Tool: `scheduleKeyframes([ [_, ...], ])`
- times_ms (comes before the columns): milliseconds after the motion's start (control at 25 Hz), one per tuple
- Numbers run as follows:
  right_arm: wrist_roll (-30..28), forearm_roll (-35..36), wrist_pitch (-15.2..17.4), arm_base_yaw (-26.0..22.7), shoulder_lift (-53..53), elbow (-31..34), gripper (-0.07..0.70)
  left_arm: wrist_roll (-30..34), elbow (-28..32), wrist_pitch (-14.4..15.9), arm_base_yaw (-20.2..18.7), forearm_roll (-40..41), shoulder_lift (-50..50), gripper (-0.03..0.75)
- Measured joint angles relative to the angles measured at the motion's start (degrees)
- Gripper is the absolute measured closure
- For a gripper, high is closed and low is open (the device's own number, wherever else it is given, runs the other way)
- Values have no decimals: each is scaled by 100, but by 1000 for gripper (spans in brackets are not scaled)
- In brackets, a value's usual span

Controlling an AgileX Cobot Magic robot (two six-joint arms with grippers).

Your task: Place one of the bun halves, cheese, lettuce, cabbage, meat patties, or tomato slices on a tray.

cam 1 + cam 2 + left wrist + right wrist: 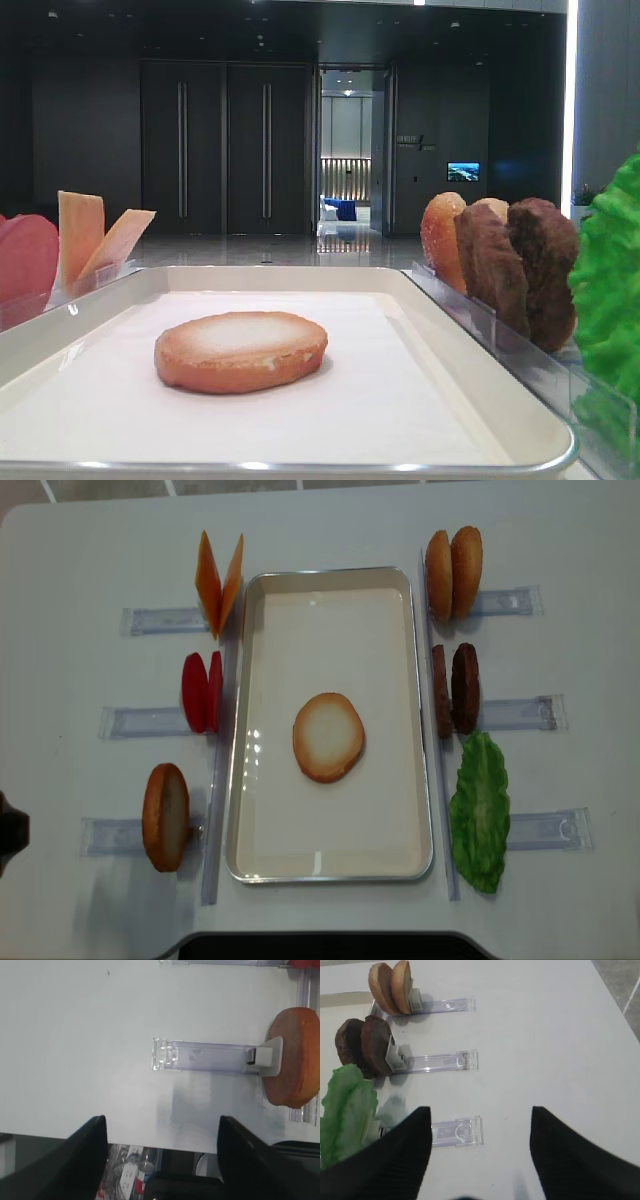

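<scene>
One bun half (pixel 328 736) lies flat, pale face up, in the middle of the tray (pixel 240 730). Another bun half (pixel 295 1055) stands in a clear holder to the tray's left. My left gripper (pixel 162 1120) hovers open and empty over the table's front edge, near that bun half. Two more bun halves (pixel 390 987), the meat patties (pixel 365 1047) and the lettuce (pixel 345 1110) stand to the tray's right. My right gripper (pixel 481 1110) hangs open and empty beside the lettuce. Cheese (pixel 218 582) and tomato slices (pixel 202 692) stand on the left. Cabbage is out of view.
Clear plastic holders (pixel 515 712) stick out sideways from each food row on both sides of the tray. The lettuce's holder (pixel 455 1132) lies just ahead of my right gripper. The table's front edge (pixel 60 1135) runs under my left gripper.
</scene>
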Motion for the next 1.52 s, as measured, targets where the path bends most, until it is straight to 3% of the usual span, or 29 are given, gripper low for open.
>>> scheduleKeyframes([
  [360, 0, 13, 0, 0, 0, 0, 219, 250, 1089, -628, 0, -304, -1379, 197],
  [960, 0, 55, 0, 0, 0, 0, 219, 703, 1158, -603, 0, -703, -3848, 197],
  [1520, 0, 56, 0, 0, 0, 0, 219, 871, 1158, -596, 0, -899, -3892, 198],
])
